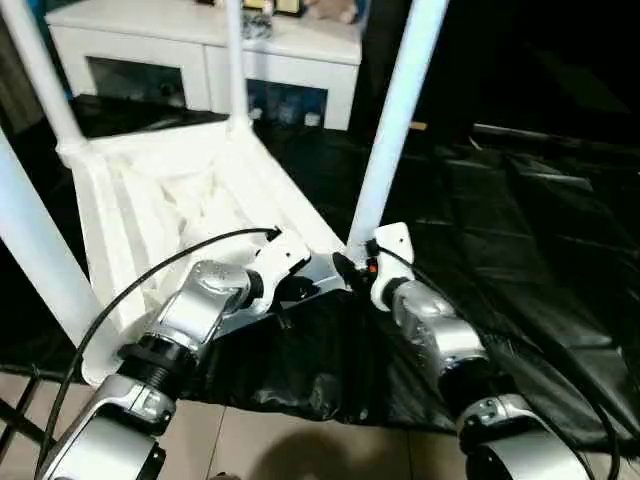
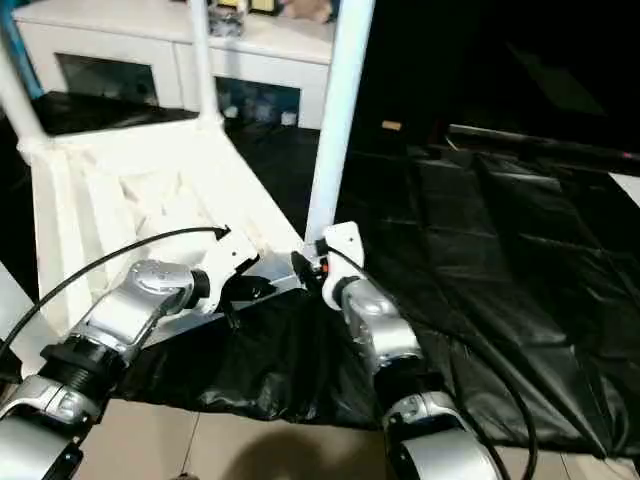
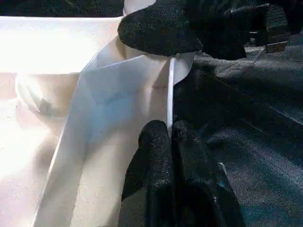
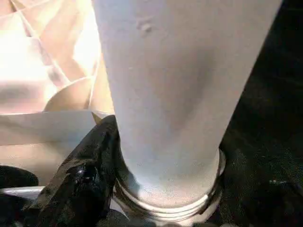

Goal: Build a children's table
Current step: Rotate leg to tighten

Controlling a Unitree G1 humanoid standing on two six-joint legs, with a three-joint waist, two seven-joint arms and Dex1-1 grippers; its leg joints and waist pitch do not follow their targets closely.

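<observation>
The white children's table lies upside down on a black sheet, its ribbed underside (image 1: 170, 200) facing up. Three legs (image 1: 395, 130) stand upright in corner sockets, and a fourth leg (image 1: 35, 250) rises at the near left. My left gripper (image 1: 318, 284) is shut on the thin rim of the table top (image 3: 169, 85), close to the near right corner. My right gripper (image 1: 362, 268) is closed around the base of the near right leg (image 4: 175, 94), just above its threaded end. One black finger (image 4: 85, 175) presses against that leg. The right gripper's finger (image 3: 161, 28) also appears in the left wrist view.
A white cabinet with glass doors (image 1: 200, 50) stands behind the table. The black sheet (image 1: 520, 220) spreads to the right. Pale floor tiles (image 1: 300, 445) lie at the near edge. Black cables (image 1: 130, 290) loop over both forearms.
</observation>
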